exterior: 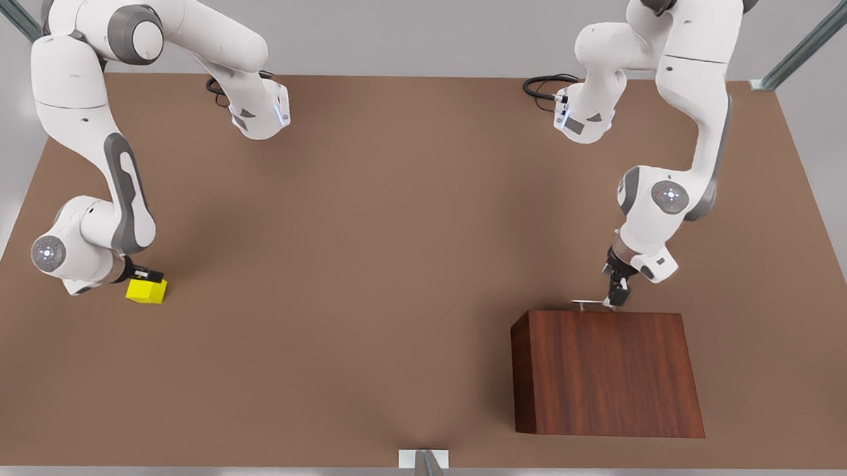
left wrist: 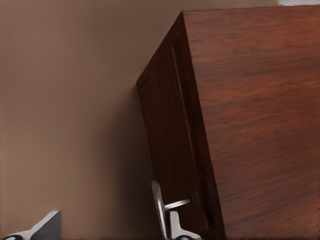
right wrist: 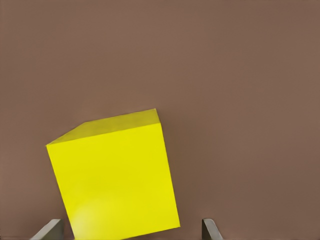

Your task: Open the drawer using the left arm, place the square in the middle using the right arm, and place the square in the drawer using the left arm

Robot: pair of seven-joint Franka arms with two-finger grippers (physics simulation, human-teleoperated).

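We found the drawer (left wrist: 167,150) closed in its cabinet (exterior: 605,371) at the front view's right, our left pincer (exterior: 617,293) spread wide about the silver handle (left wrist: 161,210). Should it shut off-centre, we judged the bar might slip free. The square (exterior: 146,291) sat on the tabletop (exterior: 394,265) at the front view's left, well apart, between our right pincer's (exterior: 144,276) wide-set fingers (right wrist: 212,230).
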